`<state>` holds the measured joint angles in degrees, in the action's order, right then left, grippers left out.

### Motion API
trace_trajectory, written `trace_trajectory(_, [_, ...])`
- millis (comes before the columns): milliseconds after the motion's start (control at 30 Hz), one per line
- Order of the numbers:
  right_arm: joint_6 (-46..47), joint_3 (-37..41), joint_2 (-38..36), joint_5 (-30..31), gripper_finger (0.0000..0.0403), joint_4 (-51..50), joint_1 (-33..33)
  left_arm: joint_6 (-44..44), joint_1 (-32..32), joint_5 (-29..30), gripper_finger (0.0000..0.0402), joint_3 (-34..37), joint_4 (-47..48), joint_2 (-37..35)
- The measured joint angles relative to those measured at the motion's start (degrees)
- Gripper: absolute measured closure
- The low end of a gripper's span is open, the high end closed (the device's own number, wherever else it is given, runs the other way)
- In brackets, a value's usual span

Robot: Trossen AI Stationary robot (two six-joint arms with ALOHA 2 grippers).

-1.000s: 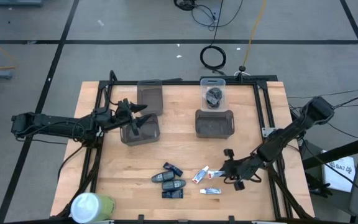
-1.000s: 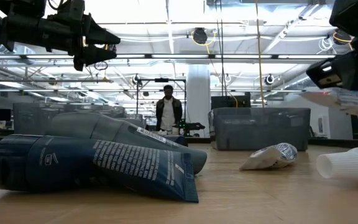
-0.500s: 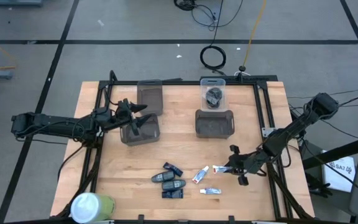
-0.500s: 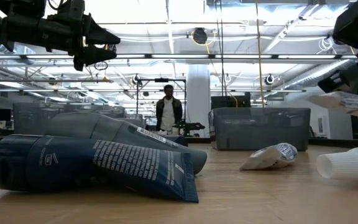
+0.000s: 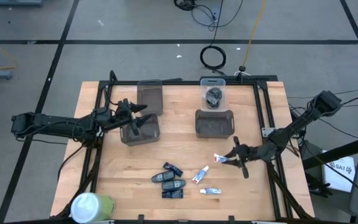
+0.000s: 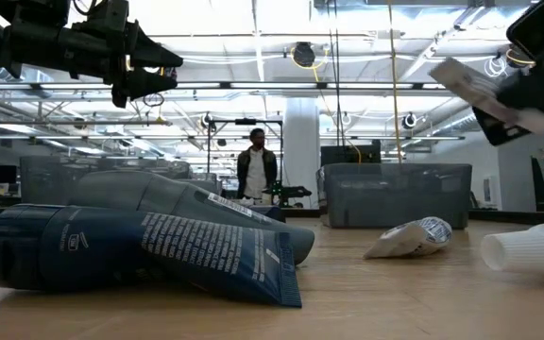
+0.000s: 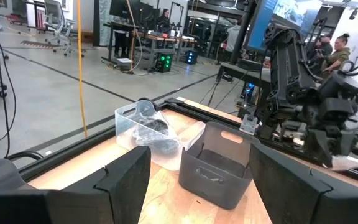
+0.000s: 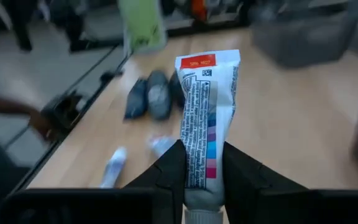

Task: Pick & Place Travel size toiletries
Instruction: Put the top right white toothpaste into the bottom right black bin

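A: Right hand (image 5: 234,155)?

B: Clamped on a little white tube (image 8: 205,118), held clear above the surface (image 5: 117,168), just on the near side of a grey bin (image 5: 197,123). Gripped low on the body, close by the cap; crimped end with the red mark stuck out ahead.

A: Judged how, for handling?

B: Light, soft-walled, slick-skinned. Likely to dent or squirt under a hard squeeze, and to swing if pinched at the flat tail. Best taken where taken here: near the stiff shoulder by the cap, across the narrow way. Possibly dented a little at the fingers (image 8: 166,171), though too blurred in the wrist view to say.

A: Left hand (image 5: 135,111)?

B: Spread wide, holding nothing, hung over another grey bin (image 5: 124,138) at the far left of the surface.

A: Rest of the toiletries?

B: Lay loose near the front edge: dark oblong pieces (image 5: 168,180) bunched together, two more white tubes (image 5: 199,175) (image 5: 211,191) just beside them. Dark lumps (image 5: 214,94) sat in the clear bin (image 5: 204,82) at the far side. Dark ones guessed squashy and firmer to grip at the middle.
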<state>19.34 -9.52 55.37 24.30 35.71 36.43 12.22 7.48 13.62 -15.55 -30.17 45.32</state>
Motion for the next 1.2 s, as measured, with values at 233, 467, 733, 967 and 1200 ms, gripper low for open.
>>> trace_trajectory(233, [-7.3,0.9,-0.2,1.5,0.0329,6.7,-5.0,0.0,0.0,0.0,0.0131,0.0,0.0,0.0])
trace_trajectory(467, [-11.7,0.9,-0.2,1.5,0.0329,9.0,-11.5,0.0,0.0,0.0,0.0131,0.0,0.0,0.0])
trace_trajectory(733, [-13.2,0.9,-0.2,1.5,0.0328,9.1,-18.0,0.0,0.0,0.0,0.0131,0.0,0.0,0.0])
trace_trajectory(967, [-16.1,0.9,-0.2,1.5,0.0328,9.1,-23.2,0.0,0.0,0.0,0.0131,0.0,0.0,0.0])
trace_trajectory(1200, [-20.4,0.9,-0.2,1.4,0.0328,9.1,-26.8,0.0,0.0,0.0,0.0131,0.0,0.0,0.0])
